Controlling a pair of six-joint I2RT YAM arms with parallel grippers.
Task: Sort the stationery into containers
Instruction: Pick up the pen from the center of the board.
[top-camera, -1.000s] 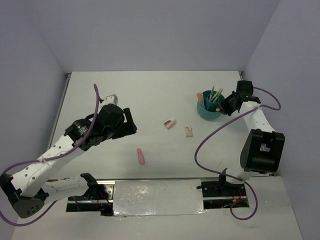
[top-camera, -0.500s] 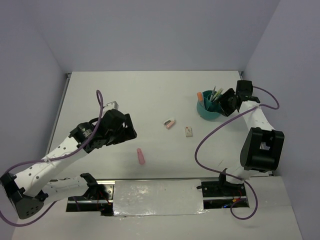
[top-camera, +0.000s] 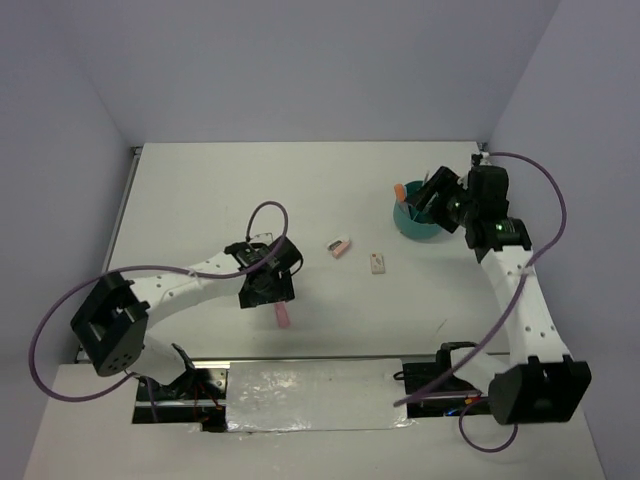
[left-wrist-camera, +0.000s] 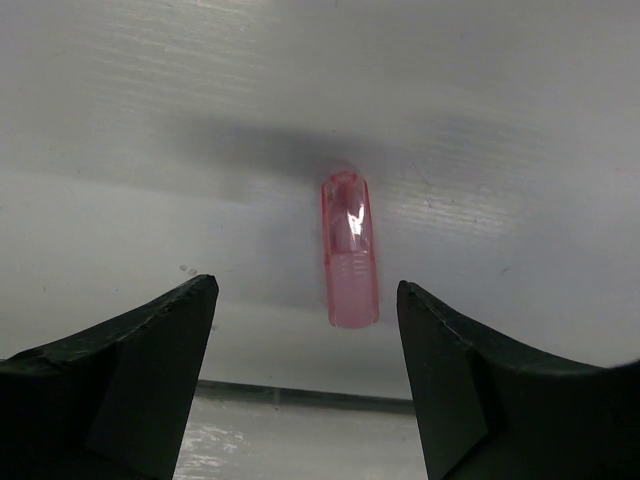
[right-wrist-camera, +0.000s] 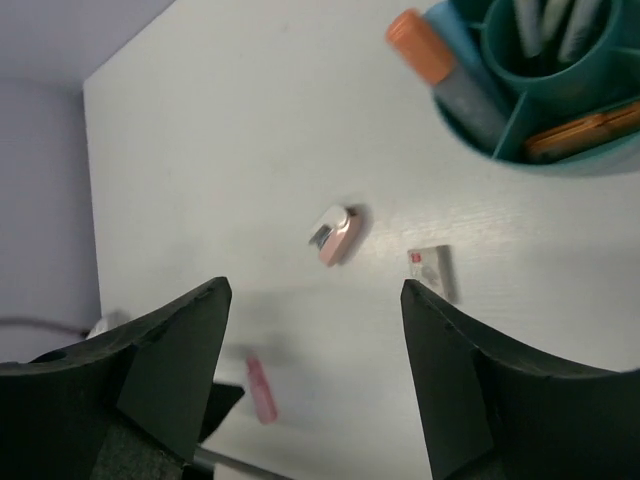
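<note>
Left tool (left-wrist-camera: 305, 290) is released, its jaws astride the pink cap (left-wrist-camera: 350, 262) on the table (top-camera: 250, 190); right tool (right-wrist-camera: 315, 290) is released and empty. We see pens (right-wrist-camera: 530, 22) in the organiser (top-camera: 412, 228); the cap, pink eraser (top-camera: 340, 245) and white eraser (top-camera: 377, 263) lie outside it.

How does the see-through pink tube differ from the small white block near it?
The pink tube is long, rounded and translucent; the white block is short, flat and opaque. The tube lies under the left gripper, the block well clear of it. Both lie loose on the table, outside the teal organiser.
</note>
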